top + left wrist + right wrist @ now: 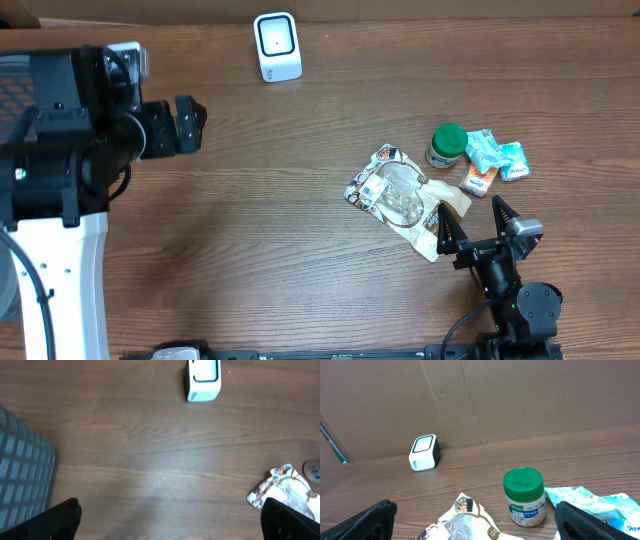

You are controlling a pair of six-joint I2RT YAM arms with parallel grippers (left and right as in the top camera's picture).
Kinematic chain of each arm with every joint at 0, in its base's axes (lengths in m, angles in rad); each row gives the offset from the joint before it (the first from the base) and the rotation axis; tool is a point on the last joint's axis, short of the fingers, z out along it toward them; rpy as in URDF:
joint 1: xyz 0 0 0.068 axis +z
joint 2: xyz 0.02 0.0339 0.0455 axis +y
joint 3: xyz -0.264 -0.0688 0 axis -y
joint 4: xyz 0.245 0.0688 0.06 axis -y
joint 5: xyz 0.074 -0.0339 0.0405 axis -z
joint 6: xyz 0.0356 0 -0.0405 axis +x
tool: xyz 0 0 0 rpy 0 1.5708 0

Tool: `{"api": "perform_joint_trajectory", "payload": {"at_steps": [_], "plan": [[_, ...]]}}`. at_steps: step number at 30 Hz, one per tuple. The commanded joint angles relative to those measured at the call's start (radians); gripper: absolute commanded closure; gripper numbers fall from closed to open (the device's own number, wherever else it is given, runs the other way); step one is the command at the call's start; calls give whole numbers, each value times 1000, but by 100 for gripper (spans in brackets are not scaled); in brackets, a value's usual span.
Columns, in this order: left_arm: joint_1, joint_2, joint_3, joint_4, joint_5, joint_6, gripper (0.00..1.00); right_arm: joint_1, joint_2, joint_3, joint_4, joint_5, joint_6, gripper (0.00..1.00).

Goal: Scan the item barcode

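The white barcode scanner (277,46) stands at the back of the table, also visible as the scanner (203,380) and the scanner (424,452). Grocery items lie at the right: a crinkled snack bag (405,195), a green-lidded jar (447,145), teal packets (495,152) and a small orange pack (478,181). My right gripper (478,226) hovers open just in front of the bag (465,522) and jar (523,496), holding nothing. My left gripper (195,125) is open and empty at the far left, well away from the items; the bag (282,491) shows at the edge of its view.
A grey meshed container (22,475) sits at the left edge. A brown cardboard wall (520,395) backs the table behind the scanner. Bare wooden tabletop (280,230) spans the stretch between the two arms.
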State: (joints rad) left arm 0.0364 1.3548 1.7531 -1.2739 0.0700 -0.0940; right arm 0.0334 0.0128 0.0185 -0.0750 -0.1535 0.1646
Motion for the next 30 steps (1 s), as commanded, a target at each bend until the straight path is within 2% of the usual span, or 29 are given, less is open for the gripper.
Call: {"api": "perform_joint_trajectory", "payload": {"at_steps": [1, 7, 12, 15, 30], "plan": [[-10, -48, -1, -25, -3, 20, 0, 1, -10, -10, 6, -5, 11, 0], [-41, -112, -9, -18, -4, 24, 0, 1, -10, -10, 6, -5, 11, 0], [-62, -186, -83, 81, 1, 78, 0, 1, -10, -10, 6, -5, 11, 0], [-64, -248, -195, 185, 1, 81, 0, 1, -10, -10, 6, -5, 11, 0], [-65, -659, -1002, 871, 44, 80, 1, 1, -10, -10, 6, -5, 11, 0]]}}
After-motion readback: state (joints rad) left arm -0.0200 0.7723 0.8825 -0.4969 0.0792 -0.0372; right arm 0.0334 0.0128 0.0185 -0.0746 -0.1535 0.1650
